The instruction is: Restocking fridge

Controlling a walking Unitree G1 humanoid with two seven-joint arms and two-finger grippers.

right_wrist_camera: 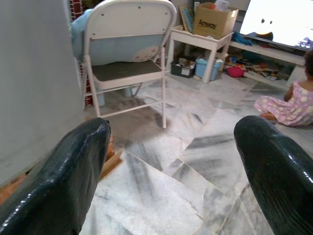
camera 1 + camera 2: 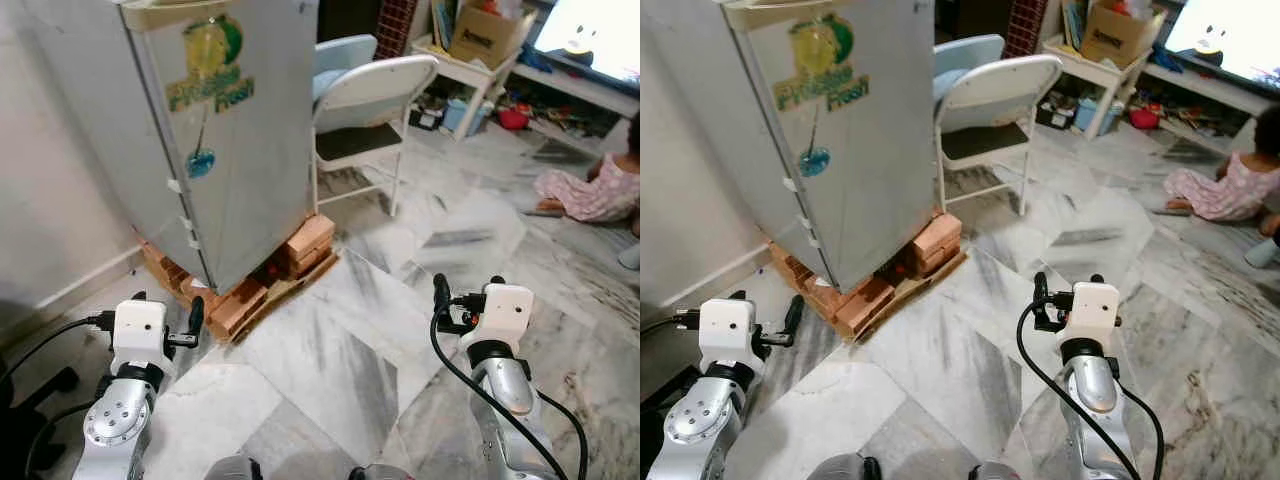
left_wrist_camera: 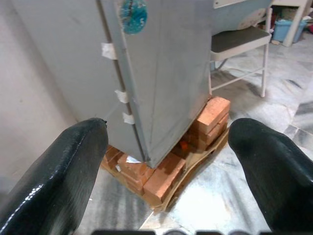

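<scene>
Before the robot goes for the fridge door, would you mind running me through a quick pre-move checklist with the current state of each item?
1. Fridge door shut and facing the robot: ok, it is closed, standing on bricks.
2. Left gripper free to grasp: ok, jaws apart, nothing between them, aimed at the fridge's lower corner.
3. Right gripper free: ok, jaws apart and empty, pointing toward the folding chair.
4. Stock to load in hand or nearby: not ok, none in view.
5. Door handle located: cannot tell, no handle can be made out.
6. Surroundings safe: not ok, a person sits on the floor to the right.
</scene>
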